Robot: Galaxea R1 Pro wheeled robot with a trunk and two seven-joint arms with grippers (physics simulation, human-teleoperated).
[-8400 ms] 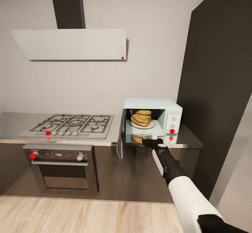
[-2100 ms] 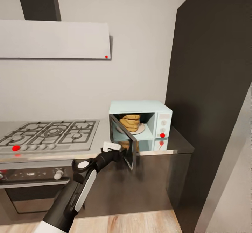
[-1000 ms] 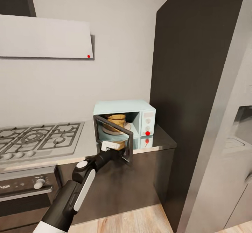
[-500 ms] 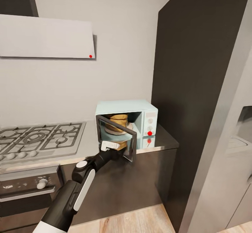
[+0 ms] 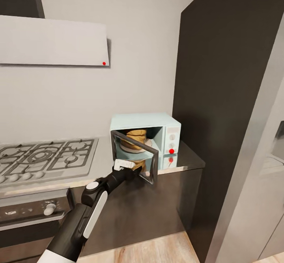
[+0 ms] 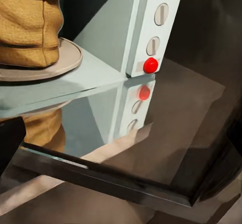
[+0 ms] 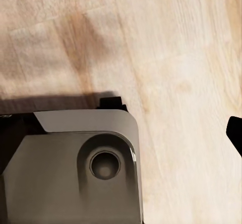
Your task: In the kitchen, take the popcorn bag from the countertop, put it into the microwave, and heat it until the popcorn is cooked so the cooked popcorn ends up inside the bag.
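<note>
The pale mint-blue microwave (image 5: 136, 120) stands on the glossy grey countertop (image 5: 185, 159) with its dark glass door (image 5: 136, 158) swung about halfway. Inside, the tan popcorn bag (image 5: 134, 137) stands upright on the round turntable plate (image 5: 146, 144). My left gripper (image 5: 128, 168) is against the outer face of the door near its lower edge, open and holding nothing. In the left wrist view I see the popcorn bag (image 6: 30, 25), the control panel with a red dot (image 6: 150, 65) and the door's frame (image 6: 116, 181). My right gripper (image 7: 121, 128) is open and hangs over the wooden floor.
A gas hob (image 5: 43, 156) lies left of the microwave, with a built-in oven (image 5: 35, 211) below it and a range hood (image 5: 51, 40) above. A tall dark cabinet (image 5: 225, 97) rises just right of the microwave. The robot's base (image 7: 70, 168) sits on the wood floor (image 7: 181, 58).
The right arm has drawn back from the microwave. The left gripper has come to the door, which has swung from wide open to about half shut. The view has shifted meanwhile.
</note>
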